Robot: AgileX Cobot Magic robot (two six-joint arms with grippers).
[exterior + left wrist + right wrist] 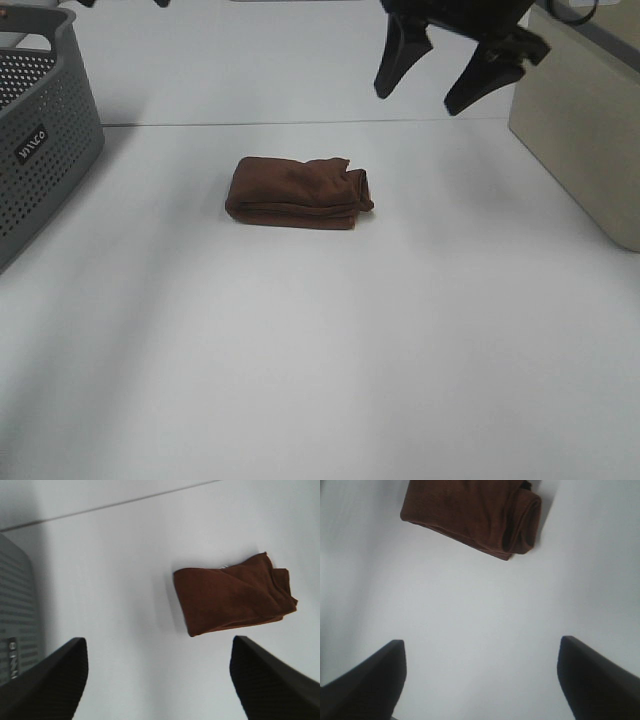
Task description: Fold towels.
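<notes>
- Though the towel (298, 192) lies folded in a compact bundle mid-table (320, 380), its loose end flap could spring open if nudged.
- The left gripper (157, 677) and right gripper (448, 72) hang above it, jaws wide, holding nothing.
- A grey basket (40, 150) and beige box (585, 140) flank it, well apart; nothing obstructs.

Table (320, 380) open around towel (298, 192); basket (40, 150) left, box (585, 140) right (far).
</notes>
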